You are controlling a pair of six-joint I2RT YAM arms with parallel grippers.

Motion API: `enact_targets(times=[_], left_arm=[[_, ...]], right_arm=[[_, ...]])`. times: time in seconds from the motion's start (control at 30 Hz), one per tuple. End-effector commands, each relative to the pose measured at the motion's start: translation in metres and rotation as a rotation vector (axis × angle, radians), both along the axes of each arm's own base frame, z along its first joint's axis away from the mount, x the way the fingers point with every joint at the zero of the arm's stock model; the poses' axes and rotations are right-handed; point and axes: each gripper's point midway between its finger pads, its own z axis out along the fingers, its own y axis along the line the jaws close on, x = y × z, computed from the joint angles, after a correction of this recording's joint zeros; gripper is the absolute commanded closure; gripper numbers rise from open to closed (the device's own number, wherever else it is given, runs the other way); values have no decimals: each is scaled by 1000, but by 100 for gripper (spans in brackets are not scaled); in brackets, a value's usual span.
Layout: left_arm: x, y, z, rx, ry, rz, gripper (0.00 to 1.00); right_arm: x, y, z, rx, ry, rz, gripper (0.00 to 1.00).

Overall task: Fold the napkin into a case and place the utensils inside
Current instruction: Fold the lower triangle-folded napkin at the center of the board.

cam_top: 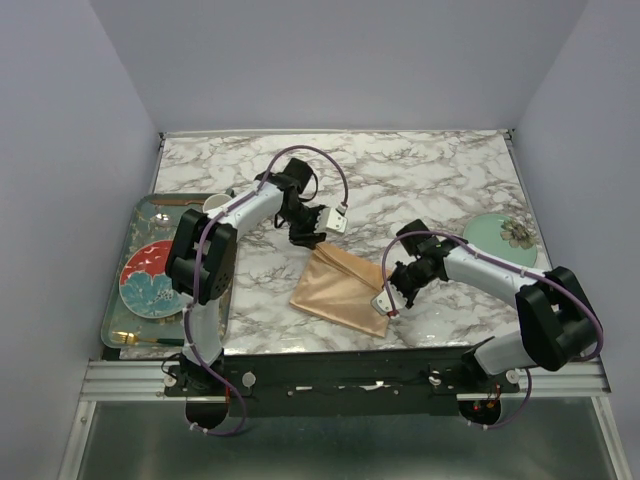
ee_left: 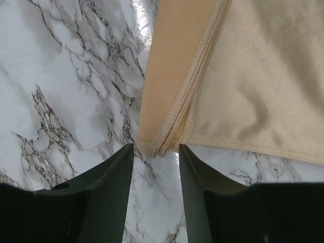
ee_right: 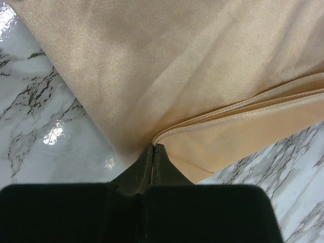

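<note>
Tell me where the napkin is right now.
In the top view, the folded napkin lies on the marble table near the front edge, between the left gripper at its far corner and the right gripper at its right edge.

**Napkin folded, utensils well apart on the left**

The peach-orange napkin (cam_top: 340, 285) lies folded in flat layers near the middle of the marble table (cam_top: 430, 180), set diagonally, its hemmed edges stacked together. My right gripper (ee_right: 153, 147) pinches its hem at the right edge. The gold utensils (cam_top: 140, 341) lie far left, at the near edge of the tray (cam_top: 150, 215).
</note>
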Motion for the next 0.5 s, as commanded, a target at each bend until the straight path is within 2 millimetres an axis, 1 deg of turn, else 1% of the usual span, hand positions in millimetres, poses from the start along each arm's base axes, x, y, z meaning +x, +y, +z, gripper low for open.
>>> enact_targets(times=[0.0, 0.07, 0.17, 0.2, 0.23, 0.37, 0.4, 0.47], left_arm=[[-5, -7, -6, 7, -8, -72, 53], [-7, -6, -11, 21, -9, -81, 55], [-10, -4, -12, 30, -13, -92, 63], [-10, -4, -11, 27, -18, -94, 68], [-11, -4, -8, 25, -23, -97, 70], [-21, 0, -5, 23, -13, -98, 77], [-23, 1, -5, 24, -11, -101, 80], [-29, 4, -4, 28, -13, -108, 84]], right_arm=[[-5, 0, 1, 1, 2, 2, 99], [-5, 0, 2, 3, 0, 2, 99], [-4, 1, 4, 7, -3, 1, 99], [-4, 1, 4, 7, -3, 1, 99], [-4, 1, 5, 9, -3, 0, 99], [-4, 3, 12, 18, 11, -14, 99], [-4, 3, 14, 18, 10, -17, 99], [-5, 2, 14, 17, 14, -20, 99]])
